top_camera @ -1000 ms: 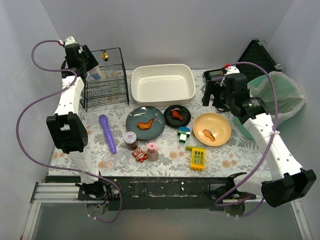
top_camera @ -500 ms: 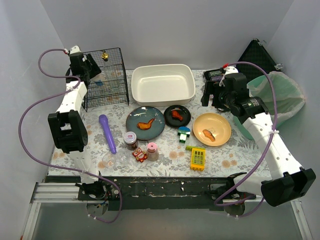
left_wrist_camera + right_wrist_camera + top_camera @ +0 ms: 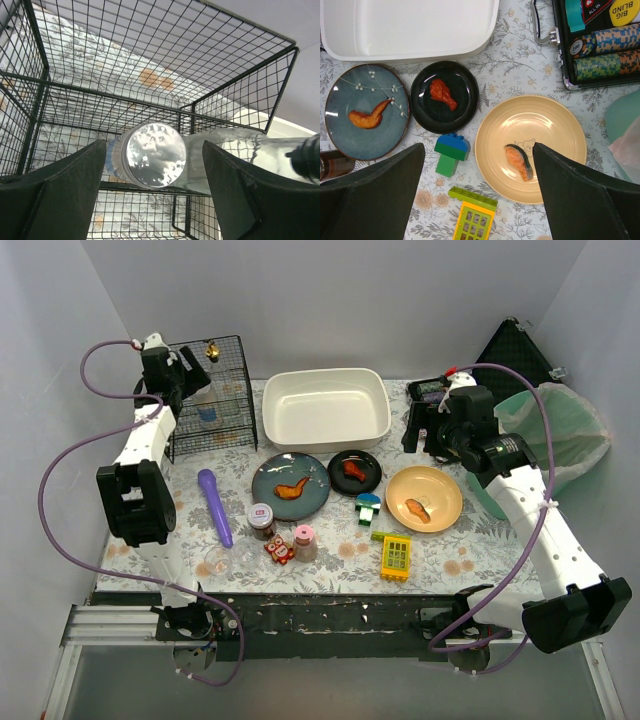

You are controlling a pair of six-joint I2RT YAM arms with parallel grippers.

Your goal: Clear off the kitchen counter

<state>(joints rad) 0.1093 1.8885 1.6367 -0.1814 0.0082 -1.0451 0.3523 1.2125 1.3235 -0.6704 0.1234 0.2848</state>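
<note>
The kitchen counter (image 3: 470, 540) carries dishes and toys. My left gripper (image 3: 178, 380) is open at the top of a black wire basket (image 3: 225, 425) at the back left. A clear plastic bottle (image 3: 207, 408) lies inside the basket. In the left wrist view its round base (image 3: 152, 155) sits between my spread fingers (image 3: 65, 185), which do not touch it. My right gripper (image 3: 425, 432) is open and empty, hovering over the back right. In the right wrist view it (image 3: 479, 147) is above the yellow plate (image 3: 530, 125) holding a salmon piece (image 3: 519, 161).
White basin (image 3: 325, 435) at the back centre. Blue plate (image 3: 268, 472), black plate (image 3: 370, 480), yellow plate (image 3: 440, 485), purple handle (image 3: 215, 505), brown jar (image 3: 261, 521), pink-capped shaker (image 3: 304, 542), clear cup (image 3: 217, 560), toy bricks (image 3: 396, 557). Poker-chip case (image 3: 430, 390) and green-lined bin (image 3: 555, 435) at right.
My left gripper carried the bottle right, over the basket, and let go. The bottle now lies inside the basket. The right arm has barely moved.
</note>
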